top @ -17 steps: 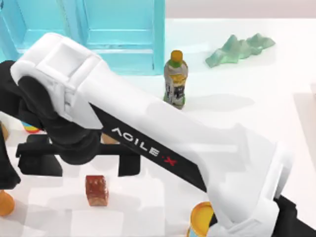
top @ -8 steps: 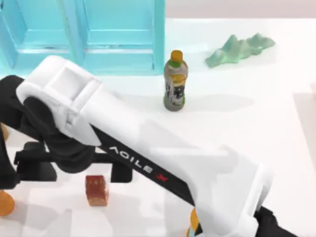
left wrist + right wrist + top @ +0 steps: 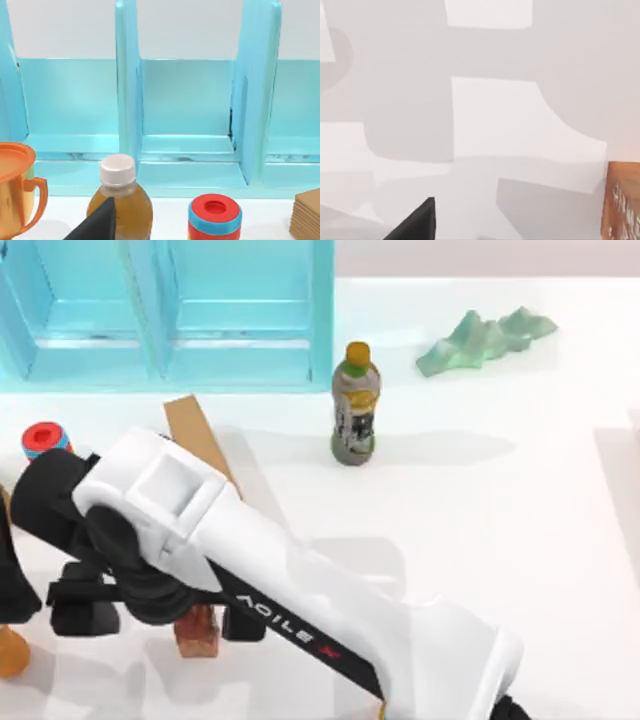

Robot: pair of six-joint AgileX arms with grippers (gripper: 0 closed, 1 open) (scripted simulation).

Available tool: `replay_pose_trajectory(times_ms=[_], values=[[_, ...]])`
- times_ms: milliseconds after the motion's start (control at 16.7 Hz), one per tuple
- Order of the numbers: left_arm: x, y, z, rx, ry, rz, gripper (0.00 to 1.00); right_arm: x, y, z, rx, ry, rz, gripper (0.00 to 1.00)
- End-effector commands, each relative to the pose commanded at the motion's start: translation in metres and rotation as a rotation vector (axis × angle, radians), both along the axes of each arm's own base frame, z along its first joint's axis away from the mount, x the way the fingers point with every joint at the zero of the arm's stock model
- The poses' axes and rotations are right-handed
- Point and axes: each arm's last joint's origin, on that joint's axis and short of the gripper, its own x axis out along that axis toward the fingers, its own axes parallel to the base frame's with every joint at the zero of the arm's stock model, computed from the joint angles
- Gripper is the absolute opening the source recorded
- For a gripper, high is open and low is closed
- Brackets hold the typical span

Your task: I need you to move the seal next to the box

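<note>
- My right tool (image 3: 150, 615) sits directly above the seal (image 3: 196, 630), its black body covering the block's top; I cannot tell whether it is spread or pressed together.
- In the right wrist view the seal (image 3: 622, 200) shows as a reddish-brown face at the edge, standing on the white worktop (image 3: 495, 115), with one dark fingertip (image 3: 417, 220) low in the picture.
- From above, the seal lies near the worktop's front left, well apart from the bottle (image 3: 354, 405), which stands upright farther back and to the right of it.
- A tan cuboid (image 3: 198, 437) lies behind the seal, between it and the blue box (image 3: 240, 315) along the back edge.
- A red-capped can (image 3: 45, 438) stands left of the cuboid.
- A green crumpled shape (image 3: 485, 338) lies far right of the box.
- My left arm (image 3: 12, 570) is parked left of the seal; its wrist view faces the box (image 3: 190, 100), an amber bottle (image 3: 120, 200) and an orange cup (image 3: 15, 185).
</note>
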Motion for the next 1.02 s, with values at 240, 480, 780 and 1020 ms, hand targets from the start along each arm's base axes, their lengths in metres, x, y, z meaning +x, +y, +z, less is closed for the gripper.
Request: replay_pose_trajectory(times_ms=[240, 480, 780, 1020], values=[[0.0000, 0.0000, 0.0000, 0.000, 0.000, 0.000, 1.00, 0.0000, -0.0002, -0.0011, 0.000, 0.000, 0.000, 1.00], [0.0000, 0.0000, 0.0000, 0.000, 0.000, 0.000, 1.00, 0.0000, -0.0002, -0.0011, 0.000, 0.000, 0.000, 0.70], [0.0000, 0.0000, 0.0000, 0.000, 0.000, 0.000, 1.00, 0.0000, -0.0002, -0.0011, 0.000, 0.000, 0.000, 0.32], [0.0000, 0.0000, 0.0000, 0.000, 0.000, 0.000, 1.00, 0.0000, -0.0002, -0.0011, 0.000, 0.000, 0.000, 0.02]])
